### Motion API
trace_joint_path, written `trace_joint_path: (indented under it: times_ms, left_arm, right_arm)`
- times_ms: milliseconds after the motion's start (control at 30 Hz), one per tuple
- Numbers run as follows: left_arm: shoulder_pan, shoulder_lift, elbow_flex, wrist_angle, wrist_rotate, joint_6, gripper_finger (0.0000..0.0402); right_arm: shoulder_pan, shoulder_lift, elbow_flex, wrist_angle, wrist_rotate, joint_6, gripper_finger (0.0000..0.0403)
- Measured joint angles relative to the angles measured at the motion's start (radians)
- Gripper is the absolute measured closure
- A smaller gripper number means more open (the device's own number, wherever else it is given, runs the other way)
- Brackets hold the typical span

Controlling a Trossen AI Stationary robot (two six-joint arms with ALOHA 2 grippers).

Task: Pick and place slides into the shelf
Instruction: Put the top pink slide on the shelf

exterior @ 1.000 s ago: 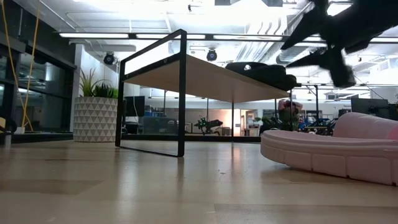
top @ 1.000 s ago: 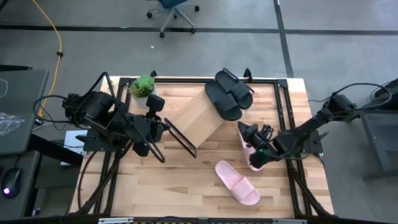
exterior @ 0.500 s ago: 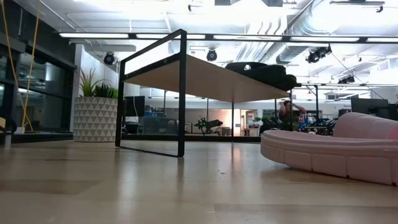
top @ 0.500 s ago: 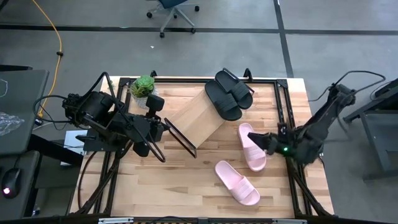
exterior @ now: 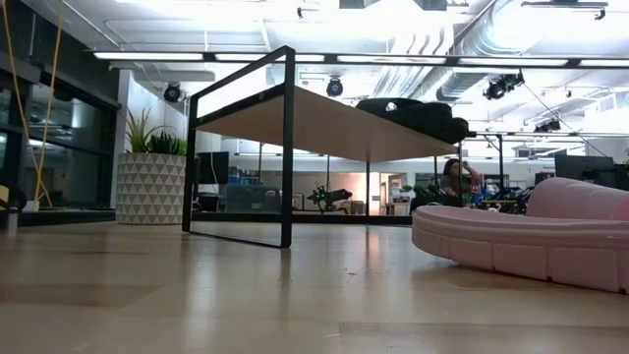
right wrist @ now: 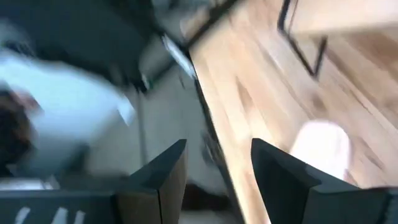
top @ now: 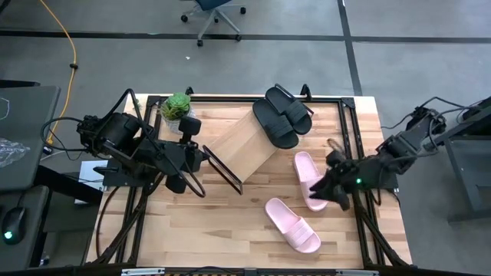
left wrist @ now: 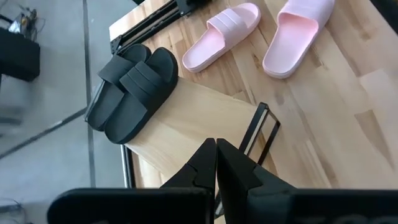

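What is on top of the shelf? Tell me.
The black pair of slides lies side by side at the upper end of the shelf; the board beneath them is covered. The rest is bare.

I work in an open-plan lab or office hall. My wooden table [top: 230,222] stands on a smooth grey floor near a wheeled office chair [top: 213,11]. Beyond it I see strip lights [exterior: 197,56], exposed ceiling ducts [exterior: 432,79] and distant workstations.

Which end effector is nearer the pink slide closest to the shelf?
Right. The right end effector is open beside that pink slide; the left end effector is shut, waiting across the shelf.
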Motion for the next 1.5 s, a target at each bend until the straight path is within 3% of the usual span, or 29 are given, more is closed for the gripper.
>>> trace_joint_path:
  times_ms: [100, 233, 400, 467, 667, 900, 1033, 1133, 1300, 1500]
  left_arm:
    - [0.0, 0.0, 0.0, 0.004, 0.0, -0.055, 0.0399]
    - [0.0, 0.0, 0.0, 0.018, 0.0, -0.121, 0.0399]
    - [0.0, 0.0, 0.0, 0.077, 0.0, -0.154, 0.0399]
    - [0.0, 0.0, 0.0, 0.095, 0.0, -0.161, 0.0399]
    - [0.0, 0.011, 0.0, 0.134, -0.038, -0.182, 0.0399]
    - [0.0, 0.071, 0.0, 0.135, -0.049, -0.206, 0.0399]
    - [0.0, 0.123, 0.0, 0.134, -0.05, -0.206, 0.0399]
    - [0.0, 0.156, 0.0, 0.134, -0.049, -0.209, 0.0399]
    - [0.0, 0.191, 0.0, 0.134, -0.041, -0.253, 0.0399]
    - [0.0, 0.198, 0.0, 0.14, -0.041, -0.312, 0.0399]
  right_arm:
    - [-0.007, 0.099, 0.152, -0.203, -0.077, -0.066, 0.0234]
    - [-0.004, 0.239, 0.366, -0.462, -0.099, -0.185, 0.0234]
    - [0.039, 0.364, 0.565, -0.789, 0.034, -0.27, 0.0234]
    - [0.061, 0.376, 0.576, -0.807, 0.082, -0.28, 0.0234]
    - [0.12, 0.312, 0.478, -0.806, 0.179, -0.256, 0.0234]
    - [0.217, 0.178, 0.146, -0.796, 0.203, -0.078, 0.0234]
    - [0.253, 0.114, -0.034, -0.69, 0.204, 0.051, 0.0234]
    - [0.269, 0.108, -0.129, -0.573, 0.186, 0.05, 0.0234]
    - [0.273, 0.155, -0.251, -0.522, 0.085, -0.018, 0.0234]
    - [0.273, 0.202, -0.345, -0.393, 0.082, -0.082, 0.0234]
